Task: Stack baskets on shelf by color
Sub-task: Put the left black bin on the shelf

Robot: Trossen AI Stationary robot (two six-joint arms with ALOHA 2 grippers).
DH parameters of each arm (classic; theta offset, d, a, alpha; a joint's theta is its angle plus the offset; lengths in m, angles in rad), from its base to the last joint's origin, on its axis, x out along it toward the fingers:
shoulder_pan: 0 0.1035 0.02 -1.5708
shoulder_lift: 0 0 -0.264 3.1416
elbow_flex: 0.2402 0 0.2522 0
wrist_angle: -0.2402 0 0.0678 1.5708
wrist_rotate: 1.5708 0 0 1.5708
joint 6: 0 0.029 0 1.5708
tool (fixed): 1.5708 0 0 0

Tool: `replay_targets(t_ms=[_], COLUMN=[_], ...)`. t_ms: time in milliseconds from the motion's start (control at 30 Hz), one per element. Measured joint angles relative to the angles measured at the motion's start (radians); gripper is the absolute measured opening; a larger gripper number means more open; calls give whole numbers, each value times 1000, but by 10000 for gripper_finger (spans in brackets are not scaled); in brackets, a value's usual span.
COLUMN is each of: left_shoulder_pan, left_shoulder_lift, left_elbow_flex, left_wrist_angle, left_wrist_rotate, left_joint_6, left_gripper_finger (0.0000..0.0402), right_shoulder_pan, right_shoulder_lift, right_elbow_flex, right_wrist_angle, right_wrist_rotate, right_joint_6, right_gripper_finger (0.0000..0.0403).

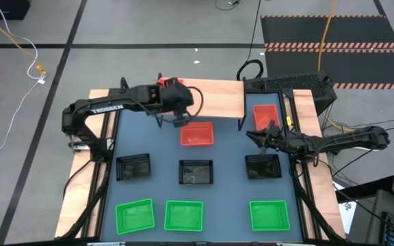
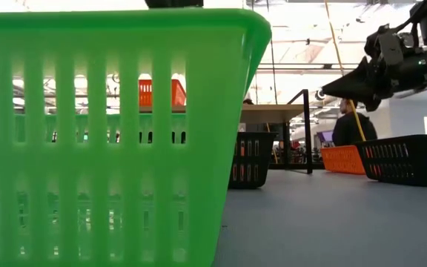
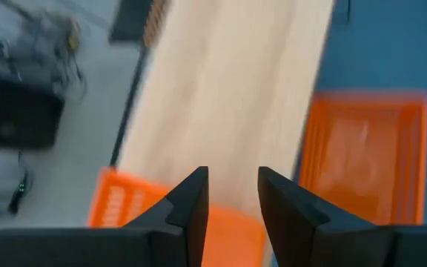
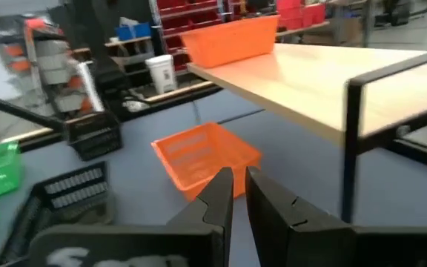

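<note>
One red basket point(image 1: 163, 83) stands on the light-wood shelf point(image 1: 217, 96) toward its left end, and my left gripper point(image 3: 232, 194) hovers open just above this red basket point(image 3: 124, 204). Two more red baskets point(image 1: 197, 133) point(image 1: 266, 115) sit on the blue table by the shelf. In front of them stand three black baskets point(image 1: 195, 172) in a row, then three green baskets point(image 1: 183, 215) at the near edge. My right gripper point(image 1: 252, 135) waits shut, level, above the table at the right, pointing left.
The shelf's black legs point(image 4: 351, 148) stand on the table's far part. The large green basket point(image 2: 110, 133) fills the low view's left. A keyboard point(image 1: 289, 83) lies off the table's near right corner. A person point(image 2: 351, 126) is in the room behind.
</note>
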Motion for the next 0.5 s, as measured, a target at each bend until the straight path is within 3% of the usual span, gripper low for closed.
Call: replay_targets(t_ms=[200, 500], left_shoulder_pan=[-40, -137], left_shoulder_lift=[-91, -176], left_elbow_flex=[1, 1], left_wrist_angle=[95, 93], left_wrist_rotate=[8, 7], left_joint_6=[-6, -113], left_gripper_finger=[122, 122], right_shoulder_pan=[-2, -2], right_shoulder_lift=[2, 9], right_elbow_flex=[0, 0], right_wrist_angle=[41, 0], right_wrist_rotate=[95, 91], right_joint_6=[-32, -46], right_gripper_finger=[32, 32])
